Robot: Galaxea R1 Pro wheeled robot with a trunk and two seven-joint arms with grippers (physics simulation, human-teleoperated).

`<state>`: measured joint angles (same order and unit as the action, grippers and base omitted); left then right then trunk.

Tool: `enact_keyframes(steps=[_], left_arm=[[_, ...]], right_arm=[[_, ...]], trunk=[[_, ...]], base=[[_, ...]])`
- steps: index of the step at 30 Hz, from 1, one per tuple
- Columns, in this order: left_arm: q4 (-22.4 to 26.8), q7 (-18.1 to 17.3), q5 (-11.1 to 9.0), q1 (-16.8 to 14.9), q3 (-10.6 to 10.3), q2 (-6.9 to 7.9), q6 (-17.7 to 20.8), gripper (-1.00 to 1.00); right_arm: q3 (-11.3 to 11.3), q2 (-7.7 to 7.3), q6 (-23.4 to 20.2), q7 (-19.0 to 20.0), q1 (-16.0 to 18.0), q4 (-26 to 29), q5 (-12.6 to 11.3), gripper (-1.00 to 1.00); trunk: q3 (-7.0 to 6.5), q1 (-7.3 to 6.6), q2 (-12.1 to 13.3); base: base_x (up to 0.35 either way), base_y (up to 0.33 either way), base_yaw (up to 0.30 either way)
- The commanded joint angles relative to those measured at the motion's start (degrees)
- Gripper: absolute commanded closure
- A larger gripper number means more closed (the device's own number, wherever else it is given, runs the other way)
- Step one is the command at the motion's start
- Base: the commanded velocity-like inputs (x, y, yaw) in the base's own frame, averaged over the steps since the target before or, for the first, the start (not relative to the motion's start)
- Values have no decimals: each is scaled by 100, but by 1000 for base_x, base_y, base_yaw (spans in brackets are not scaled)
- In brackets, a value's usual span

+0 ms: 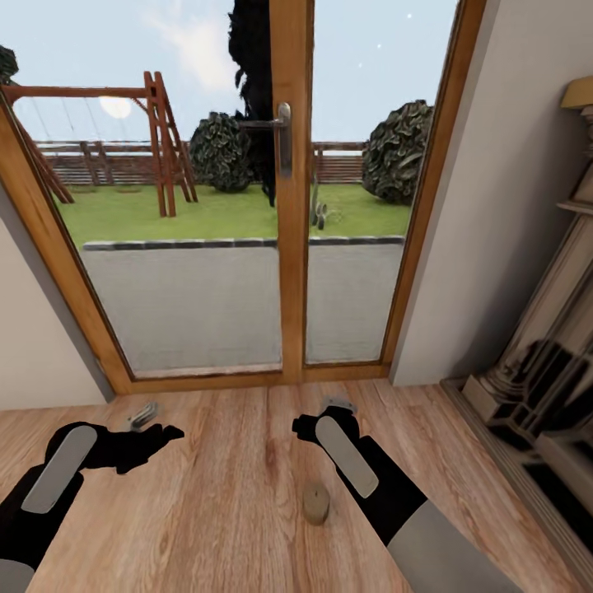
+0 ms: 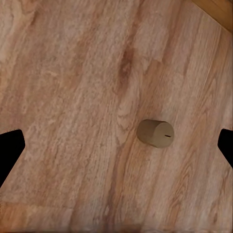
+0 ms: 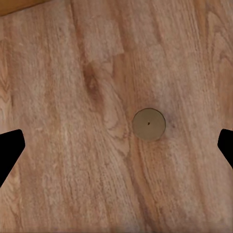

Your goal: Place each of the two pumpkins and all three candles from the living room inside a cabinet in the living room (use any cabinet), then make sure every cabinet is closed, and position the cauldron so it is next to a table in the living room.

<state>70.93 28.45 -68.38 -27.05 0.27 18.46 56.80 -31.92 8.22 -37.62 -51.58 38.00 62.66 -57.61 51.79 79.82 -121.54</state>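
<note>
Left pincer (image 1: 142, 416) held low over wood floor (image 1: 222, 494), spread wide, nothing gripped. One candle (image 1: 315, 502) seen standing on floor, near, just left of right arm. Right pincer (image 1: 338, 405) spread wide, nothing gripped. Glass door (image 1: 284, 189) straight ahead.

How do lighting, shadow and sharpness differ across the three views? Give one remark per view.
Head view: bright daylight through the glass door, straight frames bow toward the picture's edges, and the candle looks soft. Left wrist view: flat even light on the floor, with barely any shadow at the candle. Right wrist view: the candle seen from straight above, edges slightly blurred, no glare.
</note>
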Motion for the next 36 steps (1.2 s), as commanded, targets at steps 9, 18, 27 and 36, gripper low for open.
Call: enact_keyframes(steps=[9, 18, 27, 36], left_arm=[[23, 64, -77, -7, -150, 64, 7, -100], [26, 65, -70, -8, -159, 77, 8, -100], [26, 81, -70, -6, -159, 85, 7, -100], [67, 106, -27, -4, -202, 49, 0, -100]], right_arm=[[-8, 0, -17, -51, 6, -29, -33, -100], [-12, 35, 1, -73, 6, -1095, -6, -100], [-18, 39, 16, -76, 6, -1328, 6, -100], [-33, 47, 56, 6, 6, -1335, 4, -100]], trunk=[[168, 197, -365], [329, 395, -726], [491, 593, -1087], [652, 790, -1448]], base=[[0, 0, 0], [0, 0, 0], [0, 0, 0], [0, 0, 0]])
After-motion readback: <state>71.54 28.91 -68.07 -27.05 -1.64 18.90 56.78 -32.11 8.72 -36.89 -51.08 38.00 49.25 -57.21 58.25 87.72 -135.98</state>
